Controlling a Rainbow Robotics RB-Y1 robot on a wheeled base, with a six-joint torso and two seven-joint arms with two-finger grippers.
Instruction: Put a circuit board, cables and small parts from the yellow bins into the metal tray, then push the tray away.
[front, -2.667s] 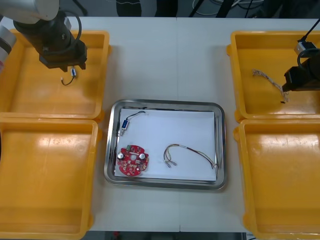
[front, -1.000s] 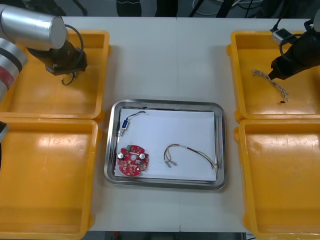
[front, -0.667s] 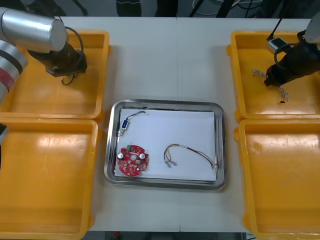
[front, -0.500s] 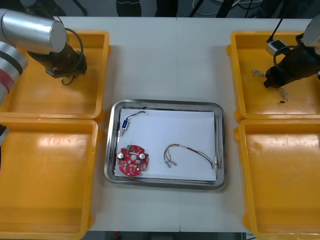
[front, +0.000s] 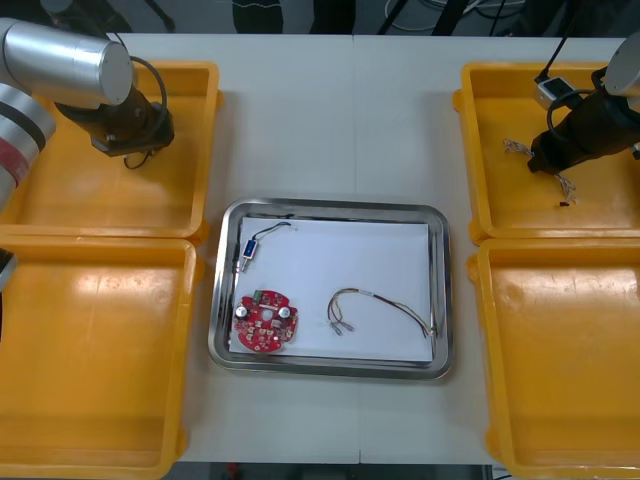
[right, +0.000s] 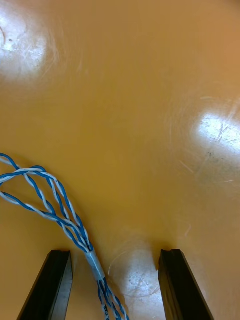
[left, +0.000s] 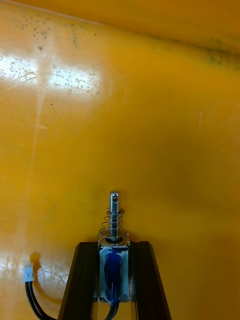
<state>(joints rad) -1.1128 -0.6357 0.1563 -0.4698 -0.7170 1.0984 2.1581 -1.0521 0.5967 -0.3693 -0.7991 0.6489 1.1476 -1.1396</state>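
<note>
While right jaws stand open astride off-centre blue-white cable (right: 94, 264), closing may miss it; left jaws clamp small metal part (left: 114, 225), which may twist loose.

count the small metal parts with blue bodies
2. One small metal part lies in the shiny metal tray, near its far left corner. The other is in the left gripper, over the far left yellow bin. None lies under the right gripper, in the far right bin.
</note>
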